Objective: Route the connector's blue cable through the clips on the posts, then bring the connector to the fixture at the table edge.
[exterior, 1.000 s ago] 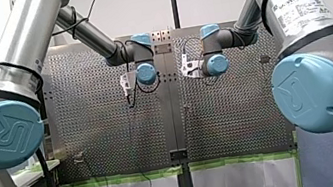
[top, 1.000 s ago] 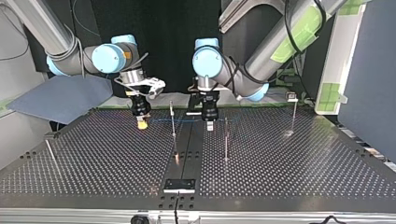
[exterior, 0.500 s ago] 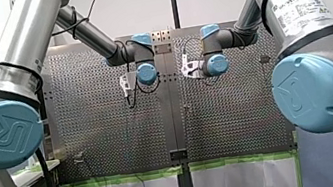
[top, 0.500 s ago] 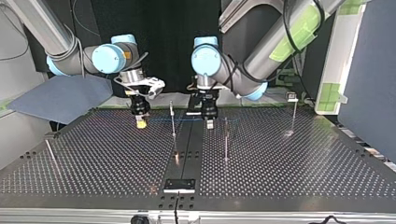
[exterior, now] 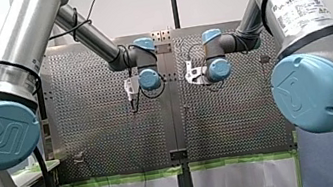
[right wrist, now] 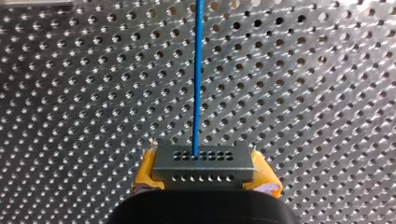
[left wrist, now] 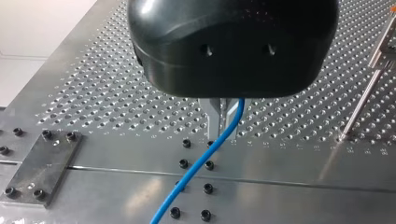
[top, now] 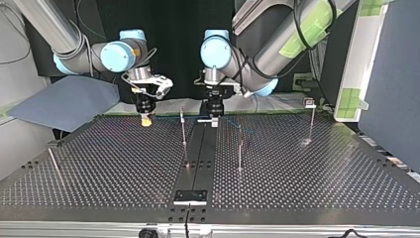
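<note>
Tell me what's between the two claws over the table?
In the top view, the blue cable stretches from my right claw to my left claw, and a thin metal post stands in that gap.

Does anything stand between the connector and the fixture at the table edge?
Nothing lies directly between the connector in my right gripper and the fixture; one post stands close beside that path.

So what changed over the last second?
Both pulled back toward the table's far edge in the top view: my right gripper, shut on the connector, and my left gripper, shut on the blue cable. The posts stayed put.
</note>
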